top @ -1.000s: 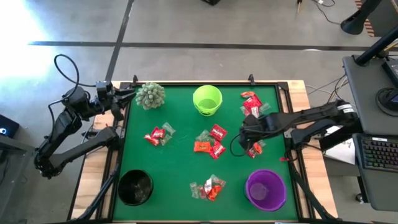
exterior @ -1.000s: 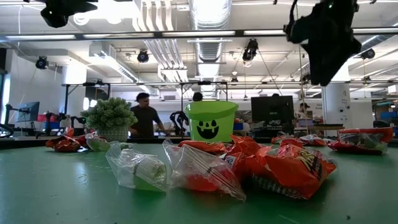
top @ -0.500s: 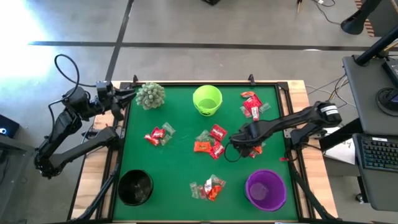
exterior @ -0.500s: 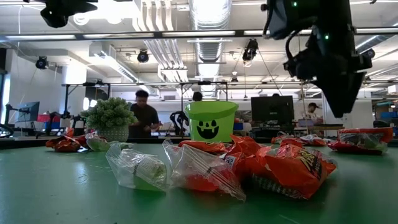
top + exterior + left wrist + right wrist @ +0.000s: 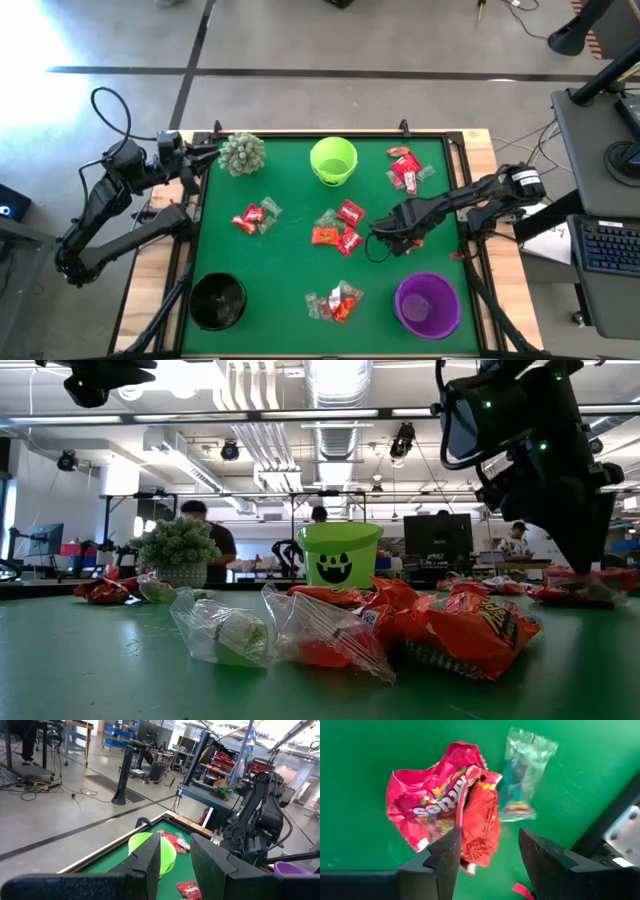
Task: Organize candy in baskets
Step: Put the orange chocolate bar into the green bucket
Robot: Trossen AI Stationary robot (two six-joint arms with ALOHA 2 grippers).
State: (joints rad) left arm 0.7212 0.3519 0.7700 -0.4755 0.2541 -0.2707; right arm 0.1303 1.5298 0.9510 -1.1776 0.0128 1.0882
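Small wrapped sweets lie in several clusters on the green table (image 5: 290, 270). My right gripper (image 5: 487, 857) is open and points down over the cluster nearest the table's right edge. That cluster is a red Skittles pack (image 5: 432, 810), a second red pack (image 5: 480, 822) and a clear greenish pack (image 5: 522, 777). The fingers stand on either side of the second red pack's end, and I see no touch. In the high view this gripper (image 5: 384, 238) is over that cluster (image 5: 413, 241). The lime green basket (image 5: 333, 160), black basket (image 5: 218, 300) and purple basket (image 5: 428, 305) stand upright. My left gripper (image 5: 177, 865) waits open at the far left corner.
A spiky pale-green plant (image 5: 241, 153) stands at the far left corner, close to my left gripper (image 5: 205, 150). Other candy clusters lie at left centre (image 5: 255, 215), centre (image 5: 338, 228), far right (image 5: 405, 168) and near the front (image 5: 335, 302). A raised rim runs around the table.
My right gripper has moved toward the near edge and a little right, and has come down until it is low over the right-hand candy cluster. The candy and baskets have stayed put.
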